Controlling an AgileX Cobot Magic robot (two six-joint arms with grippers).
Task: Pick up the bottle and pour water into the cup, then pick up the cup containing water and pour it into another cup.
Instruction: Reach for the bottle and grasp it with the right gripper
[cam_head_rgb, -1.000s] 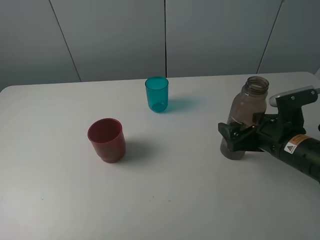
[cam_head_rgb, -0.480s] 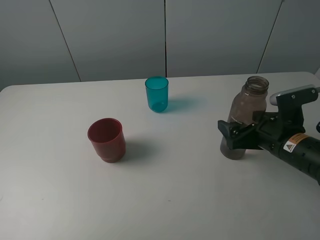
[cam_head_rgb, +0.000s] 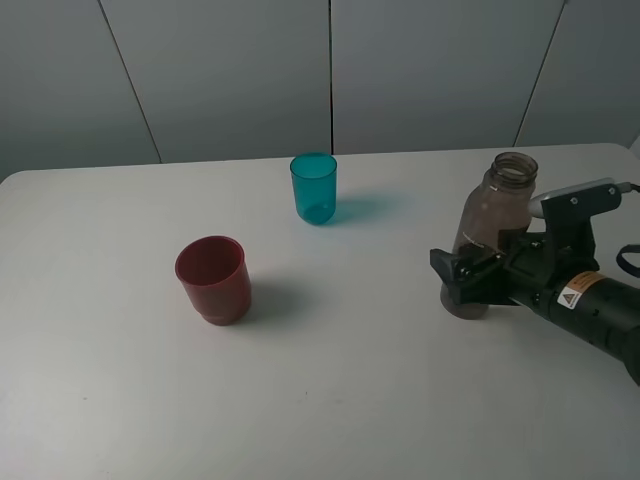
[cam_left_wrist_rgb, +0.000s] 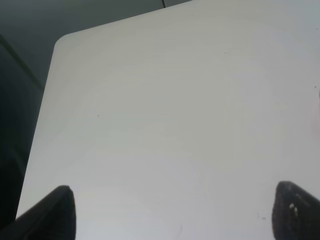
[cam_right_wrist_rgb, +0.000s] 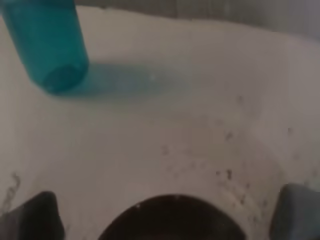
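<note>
right gripper: i see jaws apart, straddling bottle base
left gripper: jaws apart, empty
bottle: upright on table

White table, squat red cup, teal tumbler behind it, smoky bottle upright at right

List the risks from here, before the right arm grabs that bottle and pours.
1. The right gripper straddles the bottle low, near its base, jaws open. Closing there could let the tall bottle tip or swing when lifted.
2. The bottle's neck has no cap, so any water may slop out on the way.
3. The teal cup is narrow and stands well apart from the bottle, so the pour could miss it or knock it over.
</note>
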